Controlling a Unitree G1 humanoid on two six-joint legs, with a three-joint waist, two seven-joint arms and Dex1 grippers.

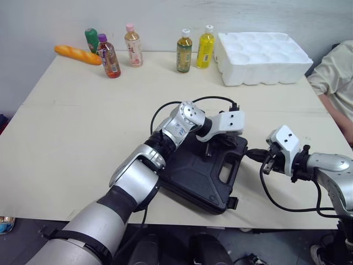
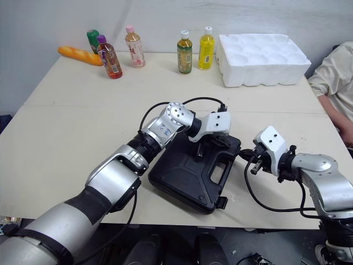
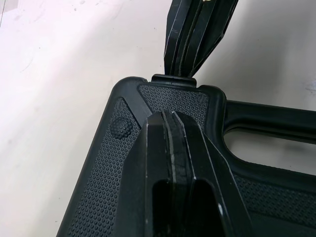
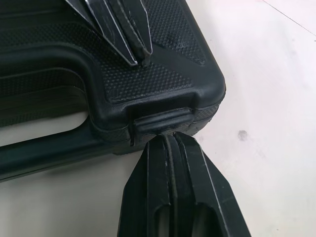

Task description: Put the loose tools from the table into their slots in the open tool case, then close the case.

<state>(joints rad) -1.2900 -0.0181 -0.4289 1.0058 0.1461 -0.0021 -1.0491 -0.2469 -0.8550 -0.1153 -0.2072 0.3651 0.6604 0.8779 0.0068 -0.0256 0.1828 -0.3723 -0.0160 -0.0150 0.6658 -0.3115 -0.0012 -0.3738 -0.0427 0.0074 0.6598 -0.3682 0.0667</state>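
Step in hand: latching, we reckon; the tool case (image 1: 196, 176) lies on the desk (image 1: 83, 127) with its lid down, so fastening it looks like what's left
Our left hand (image 3: 167, 114): fingers pressed together, gripping nothing; its tip rests on the textured lid corner beside the handle (image 3: 276, 118)
Our right hand (image 4: 167, 139): fingers together as well, empty; its tip touches the latch (image 4: 159, 122) on the case's front edge
Doing it well: we'd bear straight down with the left hand so the lid seats flat and the case can't slide; then push the latch squarely with the right tip, since from one side it may skid off the ridged tab
Case against the hands: under the left hand, just ahead of the right; the latch sits between the two tips
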